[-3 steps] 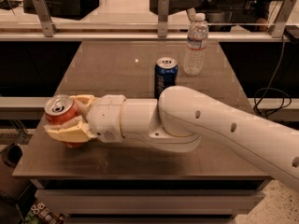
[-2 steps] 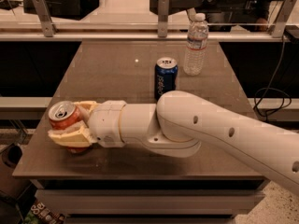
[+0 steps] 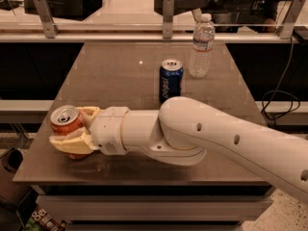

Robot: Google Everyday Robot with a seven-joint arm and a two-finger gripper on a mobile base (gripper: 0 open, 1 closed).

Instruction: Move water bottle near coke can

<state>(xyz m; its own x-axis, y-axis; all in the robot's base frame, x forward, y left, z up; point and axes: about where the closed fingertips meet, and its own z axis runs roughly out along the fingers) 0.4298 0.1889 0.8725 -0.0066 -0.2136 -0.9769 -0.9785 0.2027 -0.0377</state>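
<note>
The water bottle (image 3: 201, 46), clear with a white cap, stands upright at the far right of the table. The coke can (image 3: 65, 121), red-orange with a silver top, is at the near left of the table. My gripper (image 3: 68, 129) reaches in from the right, and its yellowish fingers (image 3: 72, 143) sit on either side of the coke can, starting to open. The can's lower part is hidden behind the near finger. The bottle is far from the gripper and the coke can, across the table.
A blue Pepsi can (image 3: 171, 80) stands upright mid-table, just left of the bottle. My white arm (image 3: 216, 138) lies across the near half of the brown table (image 3: 115, 71). A rail with metal posts (image 3: 167, 11) runs behind the table's far edge.
The gripper and the coke can between its fingers have moved slightly down toward the table. The bottle and Pepsi can have not moved.
</note>
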